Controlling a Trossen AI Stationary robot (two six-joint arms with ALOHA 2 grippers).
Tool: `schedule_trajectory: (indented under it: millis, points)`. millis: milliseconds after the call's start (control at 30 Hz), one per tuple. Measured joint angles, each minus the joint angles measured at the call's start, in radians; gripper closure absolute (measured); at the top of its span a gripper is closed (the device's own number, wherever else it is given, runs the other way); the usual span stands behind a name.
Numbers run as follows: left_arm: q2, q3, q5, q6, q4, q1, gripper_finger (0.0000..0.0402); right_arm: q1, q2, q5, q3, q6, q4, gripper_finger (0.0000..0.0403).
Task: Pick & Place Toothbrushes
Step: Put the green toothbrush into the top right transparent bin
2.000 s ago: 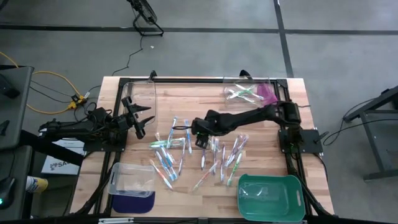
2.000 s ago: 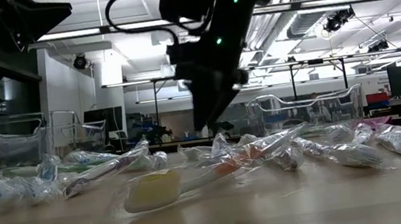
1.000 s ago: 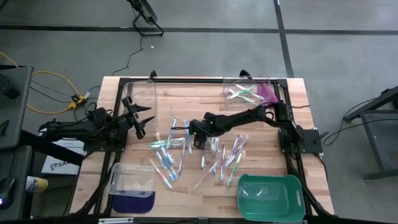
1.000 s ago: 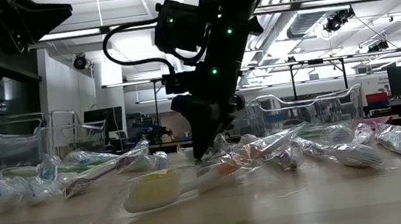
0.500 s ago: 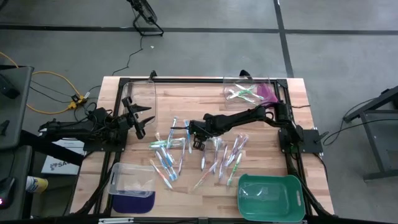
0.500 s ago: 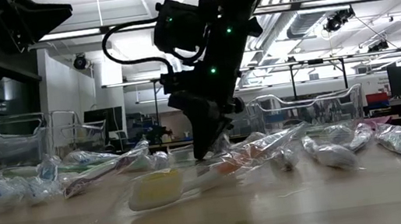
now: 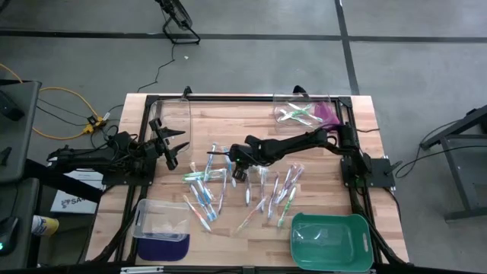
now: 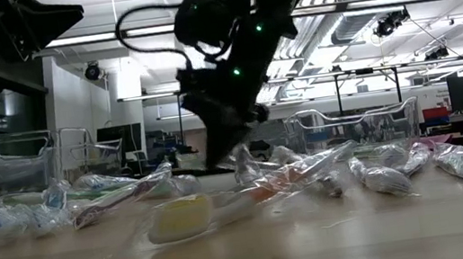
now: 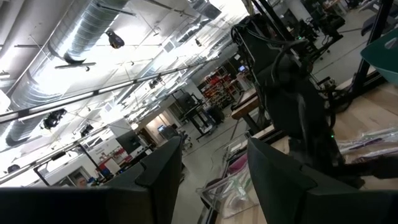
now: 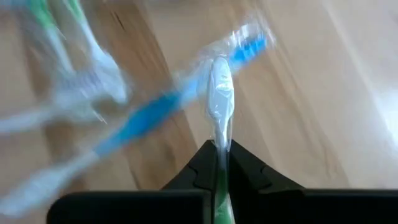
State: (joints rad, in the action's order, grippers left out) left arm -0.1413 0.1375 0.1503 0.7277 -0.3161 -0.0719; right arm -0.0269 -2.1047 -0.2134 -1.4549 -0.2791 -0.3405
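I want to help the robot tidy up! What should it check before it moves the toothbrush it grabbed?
1. Right gripper fingers shut on a wrapped toothbrush: ok.
2. Only one toothbrush pinched: ok in the right wrist view.
3. Toothbrush lifted off the table: cannot tell.
4. Left gripper out of the way, at the table's left edge: ok.
5. Green tray has room: ok.
6. Which bin this colour goes to: cannot tell.
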Motion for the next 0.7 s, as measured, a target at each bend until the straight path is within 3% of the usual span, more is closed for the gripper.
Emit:
schedule_trajectory:
  millis: [367,700]
  points:
    - [0.000,0.000,0.002,0.000,0.005,0.000,0.0224,0.002,0.067,-0.104,0.000,0.033,0.092,0.0390]
    - [0.000,0.000,0.001,0.000,0.005,0.000,0.0224,0.004,0.147,-0.102,-0.001,0.069,0.091,0.0390]
